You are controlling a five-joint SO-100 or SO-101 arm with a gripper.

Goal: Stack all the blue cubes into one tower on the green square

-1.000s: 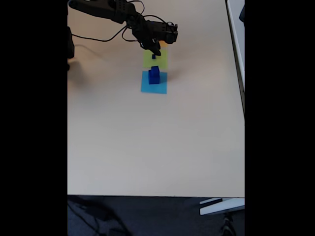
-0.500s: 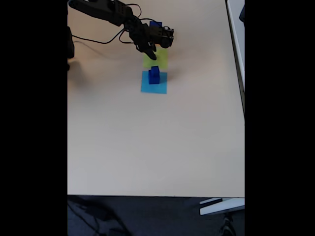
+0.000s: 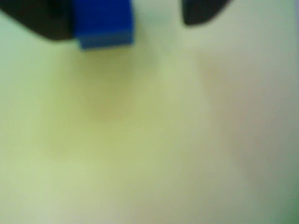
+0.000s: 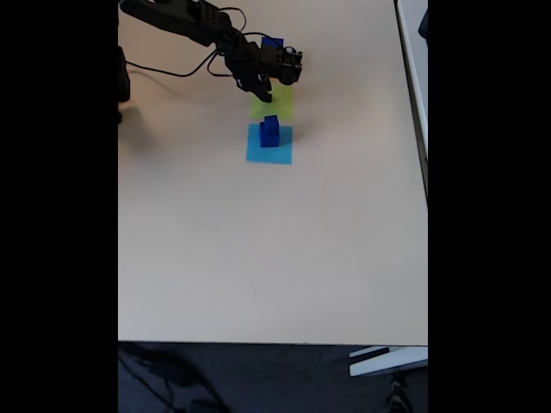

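In the fixed view, the nearest part of the beige table (image 4: pixel 258 258) is lying bare. Farther back a flat light-blue square (image 4: pixel 269 144) is resting on the table, and a stack of 2 dark blue cubes (image 4: pixel 270 131) is standing on it, the smaller one on top. Just behind the light-blue square, the green square (image 4: pixel 272 104) is lying flat, its far edge partly covered by the black arm (image 4: pixel 185 17). The arm is reaching in from the upper left, with black cables trailing beside it. The gripper (image 4: pixel 264 86) is hanging over the far part of the green square. Another dark blue cube (image 4: pixel 273 42) is showing just behind the arm's wrist.

In the wrist view, everything is blurred. A blue cube (image 3: pixel 103 22) is sitting at the top edge, pressed against the dark left finger (image 3: pixel 42 18), while the right finger (image 3: pixel 201 11) is standing apart from it with a gap between. Whether the gripper (image 3: pixel 121 21) is clasping the cube or has let it go, I cannot tell. The pale yellow-green surface (image 3: pixel 117 140) is spreading below.
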